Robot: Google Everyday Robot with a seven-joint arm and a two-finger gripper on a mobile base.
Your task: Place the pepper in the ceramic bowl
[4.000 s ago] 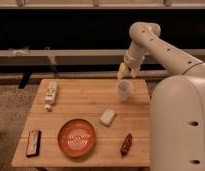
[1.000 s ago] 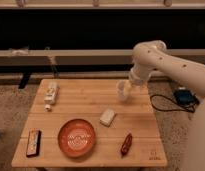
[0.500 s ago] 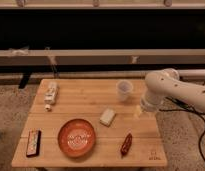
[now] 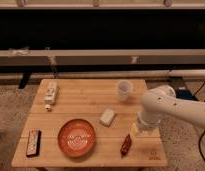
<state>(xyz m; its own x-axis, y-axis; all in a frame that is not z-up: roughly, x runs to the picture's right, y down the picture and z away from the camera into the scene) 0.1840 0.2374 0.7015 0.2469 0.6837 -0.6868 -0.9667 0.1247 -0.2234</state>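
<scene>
My wooden table (image 4: 86,100) carries the ceramic bowl (image 4: 76,137), pepper (image 4: 126,145), white cup (image 4: 124,90), pale block (image 4: 107,117), dark bar (image 4: 33,142) and a pale bottle-like item (image 4: 51,93); my gripper (image 4: 137,131) hangs just above the pepper

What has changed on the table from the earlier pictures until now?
The gripper moved from beside the small white cup to the front right of the wooden table, now close to the slim dark-red pepper; its jaws hold nothing. The pepper, the cup and the round orange-red ceramic bowl stayed in place.
</scene>
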